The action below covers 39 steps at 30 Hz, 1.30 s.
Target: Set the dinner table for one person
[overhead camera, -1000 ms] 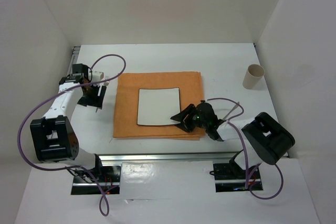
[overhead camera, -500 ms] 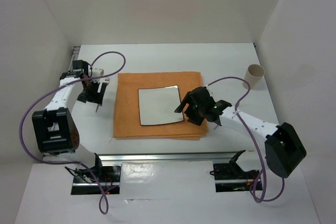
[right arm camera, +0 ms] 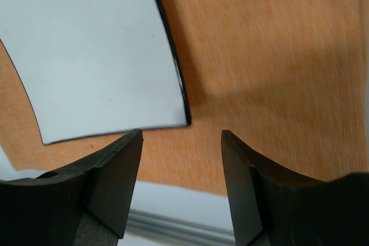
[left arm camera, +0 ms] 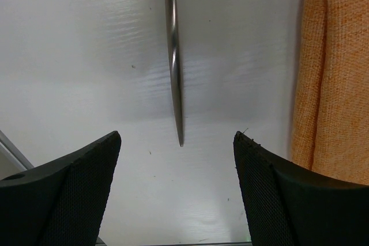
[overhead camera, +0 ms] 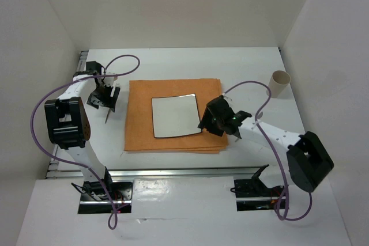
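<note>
The left tool (left arm camera: 177,136) stood wide open and empty above the white surface (overhead camera: 173,61). Its jaws stood either side of a thin metal utensil (left arm camera: 173,67) lying just beside the orange placemat (overhead camera: 173,141). The right tool (right arm camera: 181,135) hung open, holding nothing, over a corner of the square white plate (overhead camera: 174,116) on the placemat. A beige cup (overhead camera: 279,83) sat near the surface's right edge, well apart.

dinner table (overhead camera: 248,67): plain glossy white. cloth placemat (overhead camera: 138,125): orange, fine woven texture, no print. square plate (overhead camera: 174,116): white face, thin black rim. paper cup (overhead camera: 279,83): pale beige, unpatterned. metal utensil (left arm camera: 174,67): silver, reflective. left gripper (left arm camera: 177,139): black, finely dotted pad faces. right gripper (right arm camera: 181,136): plain black. arm cables (overhead camera: 40,108): purple.
</note>
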{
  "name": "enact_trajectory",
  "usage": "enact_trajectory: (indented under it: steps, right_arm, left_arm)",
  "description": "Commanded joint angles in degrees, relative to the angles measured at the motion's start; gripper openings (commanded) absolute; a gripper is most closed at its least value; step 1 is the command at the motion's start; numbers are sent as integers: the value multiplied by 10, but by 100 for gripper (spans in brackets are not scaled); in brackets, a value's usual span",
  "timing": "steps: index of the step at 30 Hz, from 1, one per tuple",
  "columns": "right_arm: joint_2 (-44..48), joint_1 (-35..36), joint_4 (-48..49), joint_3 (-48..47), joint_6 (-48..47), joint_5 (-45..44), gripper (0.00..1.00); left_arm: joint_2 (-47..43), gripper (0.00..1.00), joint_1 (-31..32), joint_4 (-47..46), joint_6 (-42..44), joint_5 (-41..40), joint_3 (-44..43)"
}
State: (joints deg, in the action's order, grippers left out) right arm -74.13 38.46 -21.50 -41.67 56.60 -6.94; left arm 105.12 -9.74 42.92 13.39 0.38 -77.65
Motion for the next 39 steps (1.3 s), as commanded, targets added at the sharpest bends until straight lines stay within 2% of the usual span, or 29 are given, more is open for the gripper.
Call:
enact_trajectory:
  steps: [1,5,13,17,24,28,29,30,32,39]
  right_arm:
    - [-64,-8,68,-63,-101,-27,65]
    - [-121,-8,62,-85,-106,-10,65]
    - [-139,-25,109,-67,-105,34,66]
    - [-116,-25,208,-18,-105,114,60]
    - [-141,-25,181,-23,-89,126,60]
    - [-119,-20,194,-17,-95,131,45]
    - [-110,-20,194,-17,-95,131,40]
    - [-103,-13,194,-17,-95,131,30]
    - [-103,-7,200,-17,-88,131,23]
    - [-117,-7,205,4,-70,153,21]
  left_arm:
    - [-11,85,-4,0,3,14,-2]
    - [-11,85,-4,-13,3,8,10]
    - [30,85,-4,-19,3,1,0]
    - [30,85,-4,-19,3,1,0]
    - [25,85,-4,-19,3,1,6]
    - [25,85,-4,-19,3,1,11]
    - [25,85,-4,-19,3,1,11]
    - [25,85,-4,-19,3,1,11]
    - [25,85,-4,-19,3,1,11]
    - [30,85,-4,-19,3,1,6]
